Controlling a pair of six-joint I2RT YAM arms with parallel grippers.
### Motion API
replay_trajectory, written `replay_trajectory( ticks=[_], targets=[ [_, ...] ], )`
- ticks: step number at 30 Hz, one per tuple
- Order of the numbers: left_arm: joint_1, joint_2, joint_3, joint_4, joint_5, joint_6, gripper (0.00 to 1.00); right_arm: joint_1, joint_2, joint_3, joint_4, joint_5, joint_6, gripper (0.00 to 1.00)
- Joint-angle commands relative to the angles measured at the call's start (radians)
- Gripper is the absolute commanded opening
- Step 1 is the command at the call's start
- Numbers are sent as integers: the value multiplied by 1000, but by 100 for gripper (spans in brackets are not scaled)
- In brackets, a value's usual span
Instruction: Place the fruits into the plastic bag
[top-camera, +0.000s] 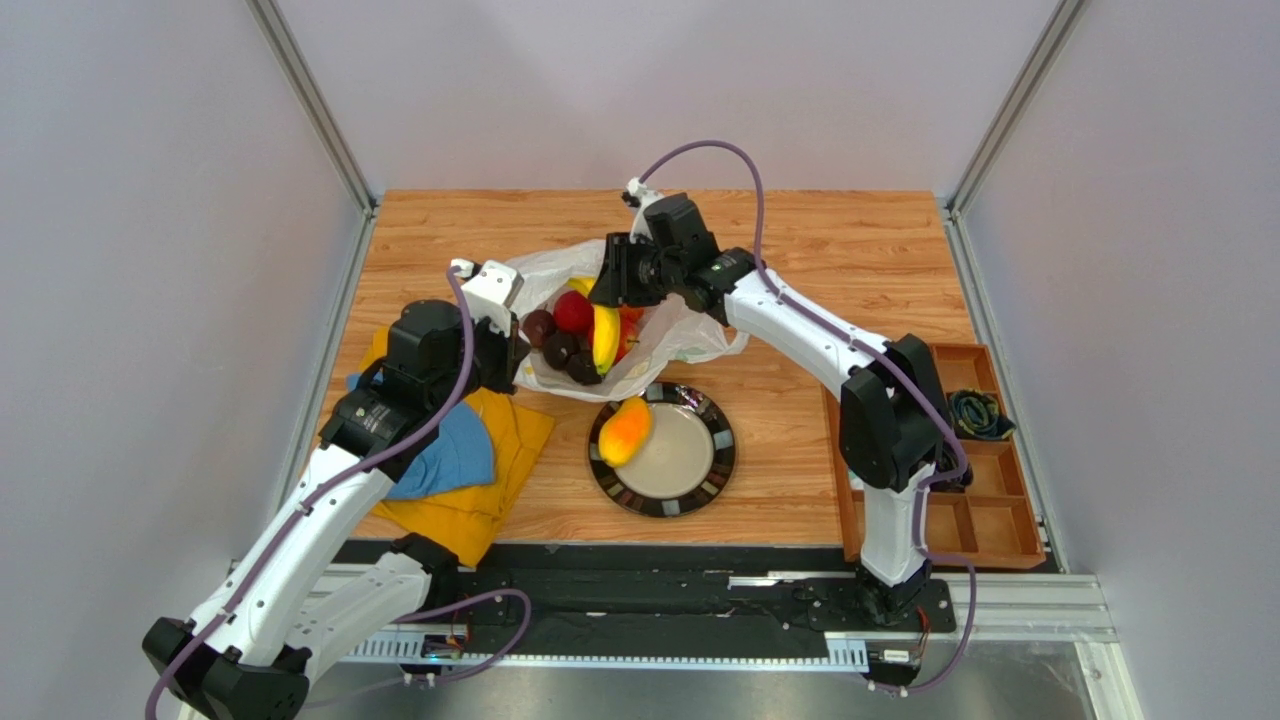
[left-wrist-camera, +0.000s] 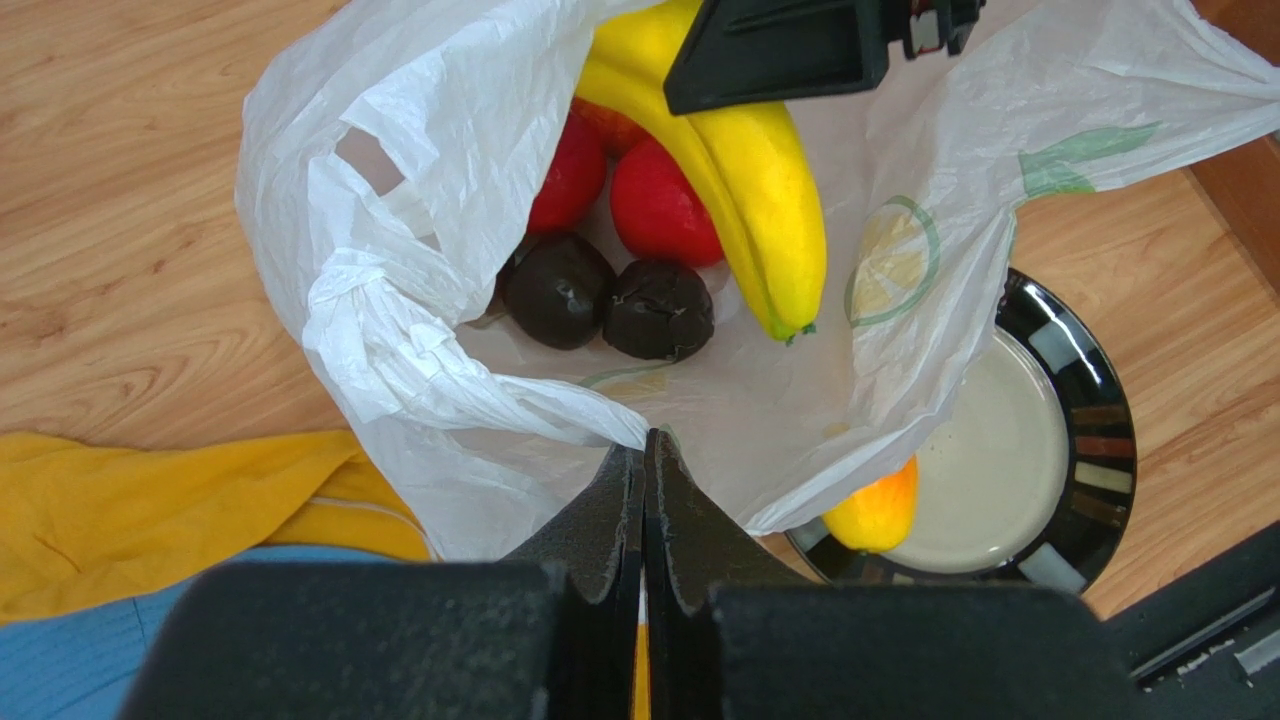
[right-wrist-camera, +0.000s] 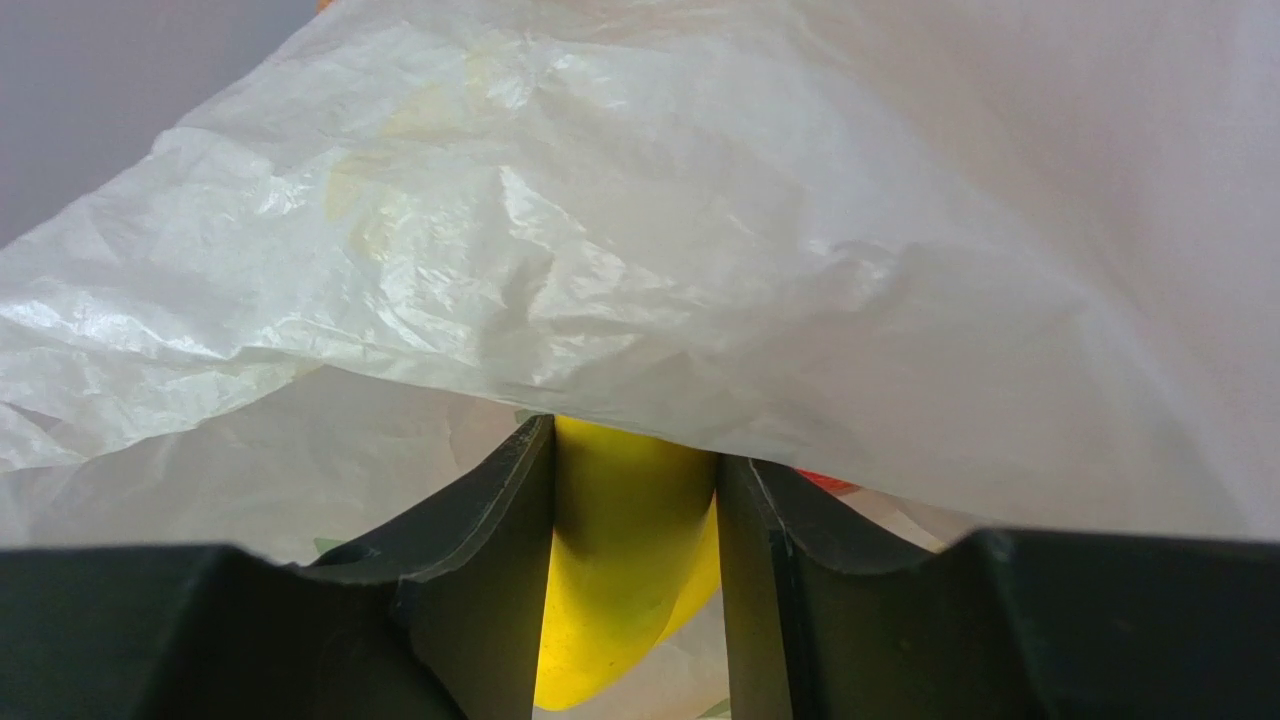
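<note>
The plastic bag (top-camera: 684, 333) lies open behind the black plate (top-camera: 706, 465). Inside it are three red fruits (left-wrist-camera: 661, 203) and three dark round fruits (left-wrist-camera: 556, 288). My right gripper (right-wrist-camera: 634, 450) is shut on the yellow banana (right-wrist-camera: 631, 540), holding it in the bag's mouth above those fruits; the fingertips show at the film's edge. My left gripper (left-wrist-camera: 646, 450) is shut on the left rim of the bag (left-wrist-camera: 391, 225). The orange-yellow mango (top-camera: 624, 432) rests on the plate's left side, partly under the bag's edge in the left wrist view.
A yellow cloth (top-camera: 481, 495) and a blue cloth (top-camera: 451, 450) lie left of the plate, under my left arm. A wooden compartment tray (top-camera: 999, 510) stands at the table's right edge with a dark object (top-camera: 977, 413) in its far section.
</note>
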Motion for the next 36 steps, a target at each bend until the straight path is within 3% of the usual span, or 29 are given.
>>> replay_trajectory(
  ticks=[1, 12, 15, 16, 19, 29, 30, 36],
  targets=[
    [-2, -7, 40, 12, 13, -14, 0, 44, -12, 0, 36, 162, -54, 17],
    [-2, -3, 40, 12, 14, -14, 0, 61, 82, 49, -39, 273, -89, 26],
    [-2, -1, 39, 12, 14, -13, 0, 59, 93, 57, -42, 264, -91, 36],
    [-2, -1, 39, 12, 14, -14, 0, 61, 93, 57, -42, 262, -92, 47],
    [-2, 0, 39, 12, 14, -14, 0, 61, 88, 57, -42, 226, -100, 61],
    [-2, -3, 40, 12, 16, -14, 0, 59, 80, 54, -45, 224, -112, 68],
    [-2, -1, 39, 12, 14, -14, 0, 59, 79, 54, -45, 218, -112, 75],
    [-2, -1, 40, 12, 14, -14, 0, 64, 10, 17, -22, 184, -111, 79]
  ],
)
